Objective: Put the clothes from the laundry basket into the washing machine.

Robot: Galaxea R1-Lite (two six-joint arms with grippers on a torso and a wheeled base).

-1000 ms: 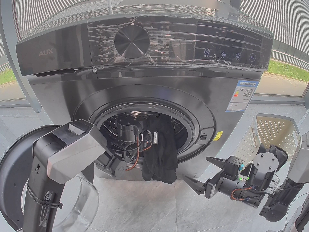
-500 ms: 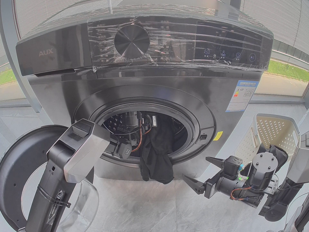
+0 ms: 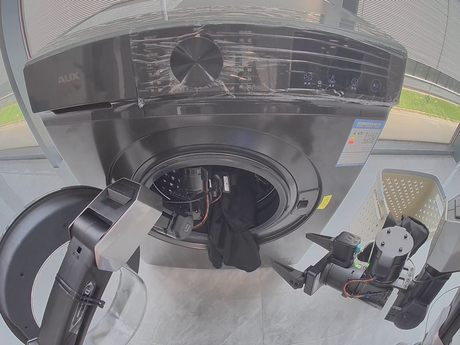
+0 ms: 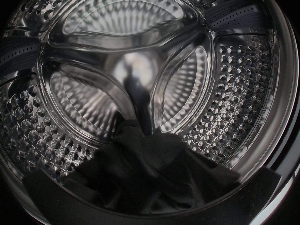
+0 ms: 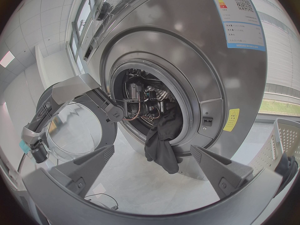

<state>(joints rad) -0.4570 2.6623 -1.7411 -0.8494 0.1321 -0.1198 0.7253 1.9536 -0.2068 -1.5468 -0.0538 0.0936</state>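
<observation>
Place: prob. demo laundry rm | washing machine (image 3: 215, 125) centre, panel (image 3: 249, 63) film-wrapped | grey floor tiles (image 3: 206, 307) bottom | window (image 3: 431, 34), grass (image 3: 426, 104) right

left arm (image 3: 115, 221) stretched forward | right gripper (image 3: 293, 251) low, jaws wide apart

Printed sticker (image 3: 360, 142) on washing machine (image 3: 86, 140)

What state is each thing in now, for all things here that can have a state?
Door, swung open.
Black garment, half inside the drum, half hanging out in front.
Basket, holding dark clothes.
Right pincer, open and empty.
Left arm, wrist inside the drum mouth.
</observation>
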